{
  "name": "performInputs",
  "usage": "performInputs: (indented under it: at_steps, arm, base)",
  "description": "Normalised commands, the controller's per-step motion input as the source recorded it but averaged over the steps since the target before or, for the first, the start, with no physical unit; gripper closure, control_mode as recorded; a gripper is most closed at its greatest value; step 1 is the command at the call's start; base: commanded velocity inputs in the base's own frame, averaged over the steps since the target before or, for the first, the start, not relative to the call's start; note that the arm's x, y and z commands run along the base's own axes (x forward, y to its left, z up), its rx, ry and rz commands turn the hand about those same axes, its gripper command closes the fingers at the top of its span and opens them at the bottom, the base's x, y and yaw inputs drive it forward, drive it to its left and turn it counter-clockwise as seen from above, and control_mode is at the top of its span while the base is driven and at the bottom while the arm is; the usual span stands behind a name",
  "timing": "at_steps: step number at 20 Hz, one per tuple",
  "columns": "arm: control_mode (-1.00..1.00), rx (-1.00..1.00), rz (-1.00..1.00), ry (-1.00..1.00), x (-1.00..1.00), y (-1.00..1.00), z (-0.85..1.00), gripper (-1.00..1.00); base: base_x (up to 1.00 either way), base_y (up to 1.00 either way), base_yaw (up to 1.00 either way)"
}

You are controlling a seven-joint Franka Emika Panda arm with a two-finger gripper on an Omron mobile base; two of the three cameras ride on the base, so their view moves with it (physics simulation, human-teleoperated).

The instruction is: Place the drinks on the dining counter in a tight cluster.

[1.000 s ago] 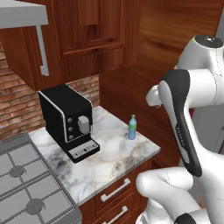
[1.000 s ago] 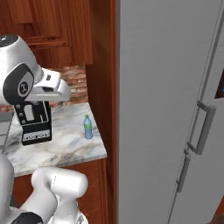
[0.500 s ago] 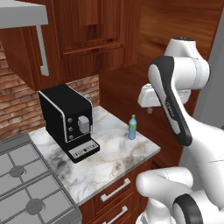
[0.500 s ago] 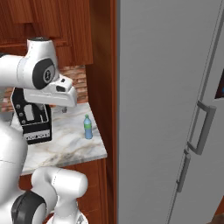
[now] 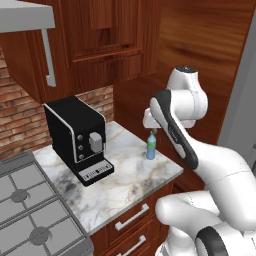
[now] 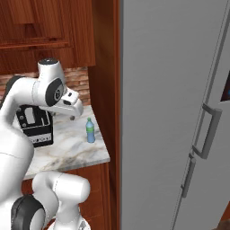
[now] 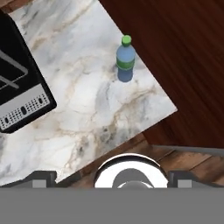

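Note:
One of the drinks, a small blue bottle (image 5: 150, 147) with a green cap, stands upright near the right edge of a small marble worktop (image 5: 125, 175). The right base view has the bottle (image 6: 90, 131) close to the worktop's front right corner. My gripper (image 5: 152, 131) hangs just above the bottle, apart from it, and is seen a little left of it (image 6: 73, 117) from the right side. In the hand view the bottle (image 7: 125, 59) lies ahead, and the gripper (image 7: 112, 176) is open with nothing between its fingertips. The dining counter is out of view.
A black coffee machine (image 5: 77, 137) stands on the worktop left of the bottle. A gas stove (image 5: 30, 210) adjoins the worktop on the left, with drawers (image 5: 132, 217) below. A tall grey fridge (image 6: 179, 112) and a wood panel (image 5: 200, 60) close off the right side.
The arm has swung forward and down, bringing the hand from high on the right to just above the blue bottle. The bottle has stayed in place.

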Motion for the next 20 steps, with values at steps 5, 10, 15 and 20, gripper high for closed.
performInputs:
  at_steps: [5,10,15,20]
  arm:
    - [-1.0,-0.09,-0.32,0.05,0.55,-0.01,-0.38,-1.0]
    - [-1.0,0.0,-0.29,0.0,0.23,0.0,-0.54,-1.0]
    - [-1.0,0.0,-0.16,-0.12,0.25,0.0,-0.5,-1.0]
    - [-1.0,0.0,-0.01,-0.21,0.15,0.0,-0.19,-1.0]
  base:
    - [0.0,0.0,0.0]
    - [0.0,0.0,0.0]
    - [0.0,0.0,0.0]
    - [0.0,0.0,0.0]
